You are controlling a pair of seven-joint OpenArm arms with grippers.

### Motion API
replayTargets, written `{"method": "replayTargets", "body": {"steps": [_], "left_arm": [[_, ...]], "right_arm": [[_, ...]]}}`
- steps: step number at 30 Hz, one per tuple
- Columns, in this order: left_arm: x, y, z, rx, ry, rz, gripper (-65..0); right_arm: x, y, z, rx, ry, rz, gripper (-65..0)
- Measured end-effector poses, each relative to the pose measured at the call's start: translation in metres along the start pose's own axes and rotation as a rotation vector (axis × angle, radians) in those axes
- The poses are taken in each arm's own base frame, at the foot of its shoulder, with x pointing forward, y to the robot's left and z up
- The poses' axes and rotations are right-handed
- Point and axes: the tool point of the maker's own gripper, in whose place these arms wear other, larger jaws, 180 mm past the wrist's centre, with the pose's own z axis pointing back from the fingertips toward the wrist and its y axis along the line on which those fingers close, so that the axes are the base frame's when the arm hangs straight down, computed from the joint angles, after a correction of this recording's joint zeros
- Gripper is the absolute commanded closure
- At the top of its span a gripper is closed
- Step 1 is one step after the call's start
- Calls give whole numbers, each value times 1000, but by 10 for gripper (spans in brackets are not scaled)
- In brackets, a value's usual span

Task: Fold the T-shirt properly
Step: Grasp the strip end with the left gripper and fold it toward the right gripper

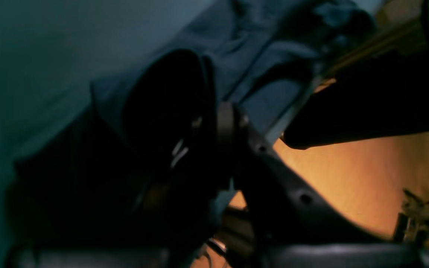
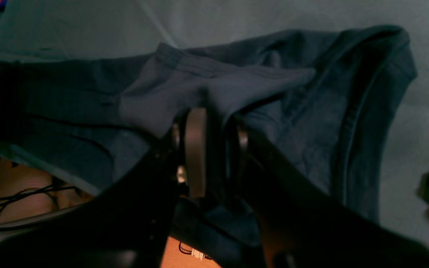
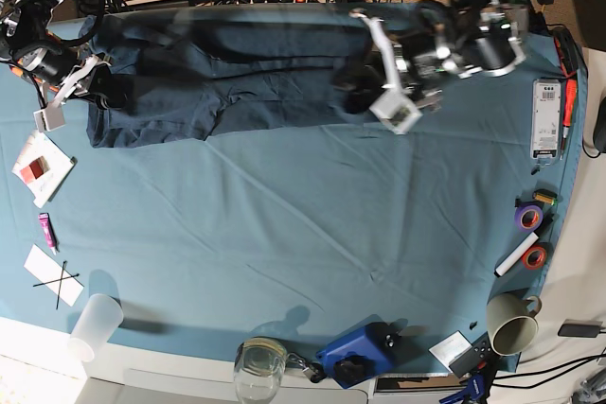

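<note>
Teal-blue table cloth (image 3: 303, 234) is covering the whole work surface, with cables and power strips running along the top edge of the base view. My right gripper (image 2: 209, 123) is pinching a ridge of the large, plain dark navy-blue cotton T-shirt (image 3: 218, 78); in the right wrist view the fabric is passing between the two narrow-set jaws at frame centre and draping off toward the upper right. My left gripper (image 1: 214, 123) is sitting nearly closed with dark cloth bunched right around its tips, so I am judging it to be gripping the shirt too, though the blur and shadow in the left wrist view are leaving that uncertain.

Outward from the grippers, the shirt is lying stretched as a long band across the top of the base view, from the left edge to the upper middle. I am reading this as an early fold: the garment is looking doubled lengthwise, still rumpled, and the crosswise folds and smoothing are remaining. A white paper cup (image 3: 95, 326) is standing at the lower left.
</note>
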Motion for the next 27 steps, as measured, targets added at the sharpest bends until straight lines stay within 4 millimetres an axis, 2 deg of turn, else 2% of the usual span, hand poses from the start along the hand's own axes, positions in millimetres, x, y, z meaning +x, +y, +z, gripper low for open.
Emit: {"method": "replayTargets", "body": {"steps": [3,10,18,19,22,23,24,27], "left_arm": [[6,-10,-13,-4,-2,-35,0],[2,-24,-52,-11,19,6,0],[12,-24,-66,9,-21,26,0],[12,-25,-66,8,-20,25,-35],[13,-30,-66,-21,-25,-8,-281],[14,-33,-65,-38,-33,3,-335],[16,-36,-65,-54,-42,14,-360],[18,-46,-63,-104,-45,35,-360]], "right_arm": [[0,0,0,0,0,0,-113],[0,0,0,0,0,0,-112],[0,0,0,0,0,0,-112],[0,0,0,0,0,0,-113],[0,0,0,0,0,0,-112],[0,0,0,0,0,0,-112],[0,0,0,0,0,0,-112],[0,0,0,0,0,0,-113]]}}
